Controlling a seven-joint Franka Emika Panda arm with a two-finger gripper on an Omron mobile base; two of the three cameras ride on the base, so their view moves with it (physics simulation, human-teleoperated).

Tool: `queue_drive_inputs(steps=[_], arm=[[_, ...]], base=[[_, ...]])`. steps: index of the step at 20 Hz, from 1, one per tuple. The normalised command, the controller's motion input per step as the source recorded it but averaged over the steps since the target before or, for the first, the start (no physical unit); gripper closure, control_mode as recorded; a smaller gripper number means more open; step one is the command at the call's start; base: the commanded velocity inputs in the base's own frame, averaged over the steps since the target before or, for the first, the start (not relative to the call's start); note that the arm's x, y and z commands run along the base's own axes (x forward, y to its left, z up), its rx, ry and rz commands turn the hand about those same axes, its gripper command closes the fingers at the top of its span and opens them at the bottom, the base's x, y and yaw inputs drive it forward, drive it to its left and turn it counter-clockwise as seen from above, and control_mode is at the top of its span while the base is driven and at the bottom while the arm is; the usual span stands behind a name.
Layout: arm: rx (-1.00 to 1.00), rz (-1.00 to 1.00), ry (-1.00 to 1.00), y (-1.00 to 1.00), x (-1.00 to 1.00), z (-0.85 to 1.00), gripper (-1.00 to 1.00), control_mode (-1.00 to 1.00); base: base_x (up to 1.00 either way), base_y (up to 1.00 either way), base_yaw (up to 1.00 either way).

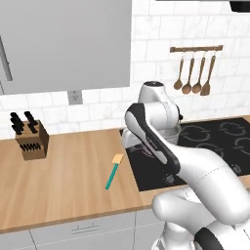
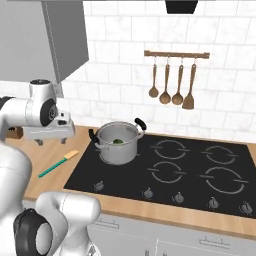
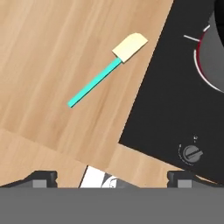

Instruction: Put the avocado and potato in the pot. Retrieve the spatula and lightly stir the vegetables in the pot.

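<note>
Two parts of the job look unequal in progress: the loading seems largely behind us, while the stirring has not begun. Nearest us, our hand (image 3: 111,177) hangs above the wooden tabletop (image 1: 63,180) with its two dark fingertips (image 3: 41,177) set far apart and nothing between them, so we read it as wide and empty. Just beyond, the spatula (image 3: 107,70) lies flat on the tabletop, untouched, its teal handle running away from the tan blade, which sits near the edge of the black cooktop (image 2: 200,175) without reaching onto it; the left base view shows it the same way, just beside the cooktop's left border. We judge the next step to be lowering over the handle and closing on it. Farther on, the pot (image 2: 118,143) stands upright on the cooktop's rear left burner, lid off, black handles out to each side. Inside it we can make out a dark green lump low against the far wall, which we take for the avocado (image 2: 118,141). We cannot tell whether the potato is in there as well; the rim hides most of the floor. Beyond, on the tiled wall, wooden spoons (image 2: 172,82) hang from a rail.
</note>
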Motion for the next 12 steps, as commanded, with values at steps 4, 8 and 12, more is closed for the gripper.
queue_drive_inputs(steps=[4, 8, 12], arm=[[0.00, -0.23, 0.09, 0.47, 0.15, -0.33, -1.00, -1.00], [0.01, -0.25, 0.13, 0.26, 0.06, -0.51, -1.00, -1.00], [0.07, -0.09, 0.17, 0.05, 0.00, -0.46, -1.00, -1.00]], base=[[0.00, 0.00, 0.00], [0.00, 0.00, 0.00], [0.00, 0.00, 0.00]])
